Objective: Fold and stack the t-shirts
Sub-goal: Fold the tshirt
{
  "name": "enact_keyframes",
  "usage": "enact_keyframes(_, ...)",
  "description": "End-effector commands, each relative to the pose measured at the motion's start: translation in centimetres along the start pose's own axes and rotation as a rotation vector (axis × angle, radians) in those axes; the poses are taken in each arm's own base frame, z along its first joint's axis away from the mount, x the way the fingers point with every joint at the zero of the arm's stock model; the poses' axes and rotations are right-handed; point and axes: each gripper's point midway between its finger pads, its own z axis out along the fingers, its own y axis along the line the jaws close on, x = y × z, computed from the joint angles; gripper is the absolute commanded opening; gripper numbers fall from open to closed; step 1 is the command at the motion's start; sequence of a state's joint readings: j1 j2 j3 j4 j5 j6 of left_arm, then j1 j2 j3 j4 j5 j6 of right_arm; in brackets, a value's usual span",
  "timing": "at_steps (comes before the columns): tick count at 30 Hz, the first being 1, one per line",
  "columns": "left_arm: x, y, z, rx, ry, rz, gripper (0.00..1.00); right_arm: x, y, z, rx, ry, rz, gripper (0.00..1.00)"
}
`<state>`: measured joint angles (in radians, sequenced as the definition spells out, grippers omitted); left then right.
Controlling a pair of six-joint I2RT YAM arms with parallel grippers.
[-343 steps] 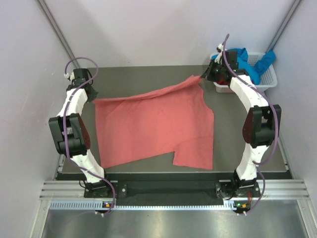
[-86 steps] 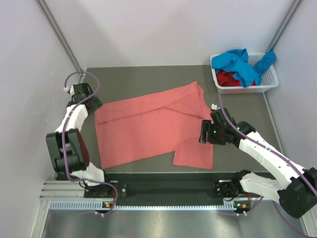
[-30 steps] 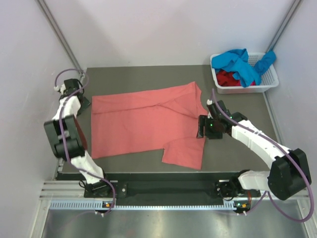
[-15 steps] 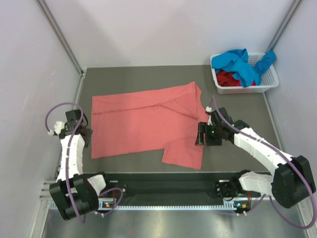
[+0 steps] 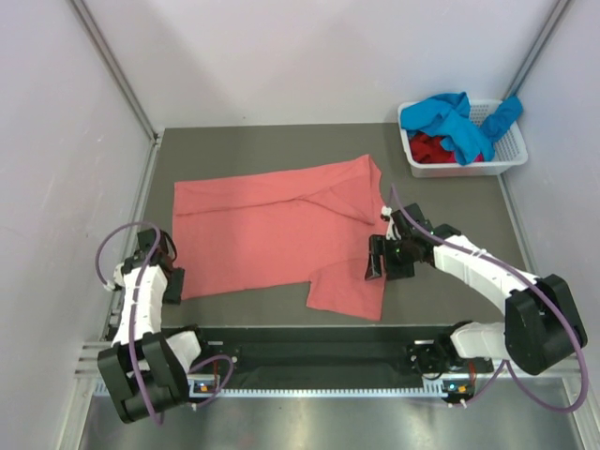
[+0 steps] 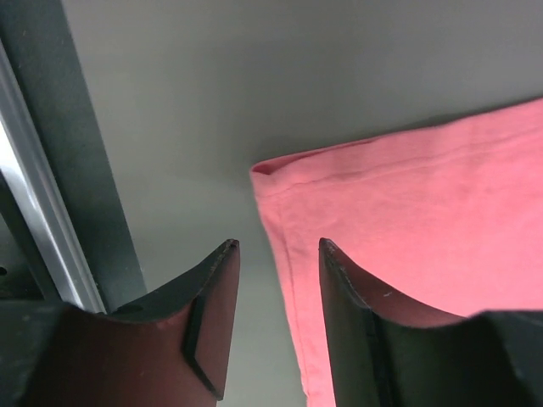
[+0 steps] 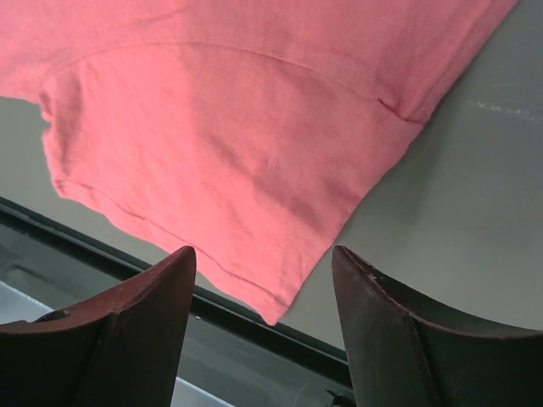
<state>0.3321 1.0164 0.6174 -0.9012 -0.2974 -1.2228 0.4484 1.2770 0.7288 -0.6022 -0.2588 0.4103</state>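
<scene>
As the shirt point(image 5: 272, 225) lies spread, left fingers point(image 6: 212, 314) and right fingers point(image 7: 127, 339) hover apart by its near corners, likely to pinch them

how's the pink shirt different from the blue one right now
The pink shirt lies spread mostly flat on the table; the blue shirt is bunched up, draped over the rim of the basket. The pink shirt is salmon in colour, the blue shirt bright blue. Both are plain cloth, and neither is neatly folded.
</scene>
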Motion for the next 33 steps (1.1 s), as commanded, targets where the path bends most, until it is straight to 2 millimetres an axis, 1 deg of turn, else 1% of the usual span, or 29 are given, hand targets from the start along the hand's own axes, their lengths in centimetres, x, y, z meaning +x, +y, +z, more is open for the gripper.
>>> enact_keyframes(1, 0.1, 0.3, 0.9, -0.023, -0.012, -0.032, 0.48, -2.2, 1.3, -1.2, -0.037, -0.049, -0.029, 0.66)
enact_keyframes(4, 0.1, 0.1, 1.7, -0.025, -0.02, -0.03, 0.49, -2.2, 1.2, -1.3, -0.032, -0.051, -0.041, 0.66)
enact_keyframes(5, 0.0, 0.2, 1.9, -0.032, -0.027, -0.033, 0.51, -2.0, 1.2, -1.3, -0.029, -0.046, -0.045, 0.66)
enact_keyframes(6, 0.0, 0.4, 2.1, -0.05, -0.029, -0.034, 0.55, -2.0, 1.1, -1.4, -0.024, -0.045, -0.046, 0.66)
enact_keyframes(7, -0.2, 0.5, 2.1, -0.063, -0.039, -0.04, 0.56, -1.9, 1.0, -1.4, -0.023, -0.043, -0.044, 0.66)
enact_keyframes(9, -1.0, 0.2, 2.4, -0.051, -0.079, -0.035, 0.59, -1.8, 1.1, -1.5, -0.025, -0.039, -0.044, 0.66)
enact_keyframes(11, -1.4, 0.0, 2.7, -0.047, -0.105, -0.038, 0.59, -1.6, 1.0, -1.5, -0.025, -0.035, -0.043, 0.66)
enact_keyframes(12, -1.5, -0.5, 2.9, -0.03, -0.111, -0.042, 0.59, -1.6, 1.0, -1.5, -0.024, -0.033, -0.042, 0.66)
enact_keyframes(15, -1.3, -0.8, 3.5, -0.028, -0.108, -0.047, 0.56, -1.2, 0.8, -1.4, -0.016, -0.023, -0.045, 0.66)
enact_keyframes(16, -1.6, -0.9, 3.6, -0.027, -0.118, -0.048, 0.56, -1.2, 0.7, -1.4, -0.016, -0.026, -0.043, 0.66)
enact_keyframes(18, -1.4, -0.7, 4.1, -0.042, -0.115, -0.048, 0.54, -0.9, 0.5, -1.4, -0.016, -0.017, -0.034, 0.66)
enact_keyframes(19, -1.2, -1.0, 4.2, -0.032, -0.108, -0.048, 0.53, -0.8, 0.4, -1.5, -0.014, -0.016, -0.031, 0.66)
enact_keyframes(23, -1.0, -0.7, 4.9, -0.052, -0.105, -0.048, 0.45, -0.7, 0.0, -1.8, -0.002, -0.026, -0.021, 0.65)
enact_keyframes(24, -0.9, -0.7, 5.0, -0.054, -0.107, -0.043, 0.37, -0.7, -0.2, -1.9, 0.003, -0.028, -0.017, 0.66)
enact_keyframes(26, -0.8, -0.5, 5.2, -0.056, -0.105, -0.034, 0.3, -0.6, -0.5, -2.0, 0.008, -0.03, -0.006, 0.65)
enact_keyframes(27, -0.7, -0.4, 5.3, -0.061, -0.1, -0.028, 0.2, -0.6, -0.6, -2.2, 0.01, -0.033, -0.005, 0.65)
enact_keyframes(29, -0.5, -0.4, 5.3, -0.058, -0.089, -0.02, 0.13, -0.1, -1.0, -2.1, 0.02, -0.024, 0.014, 0.65)
enact_keyframes(31, -0.3, -0.5, 5.2, -0.049, -0.076, -0.001, 0.09, 0.3, -1.1, -2.3, 0.019, -0.031, 0.02, 0.66)
enact_keyframes(33, -0.3, -0.5, 5.1, -0.043, -0.073, 0.02, 0.04, 1.4, -1.4, -1.9, 0.018, -0.012, 0.034, 0.66)
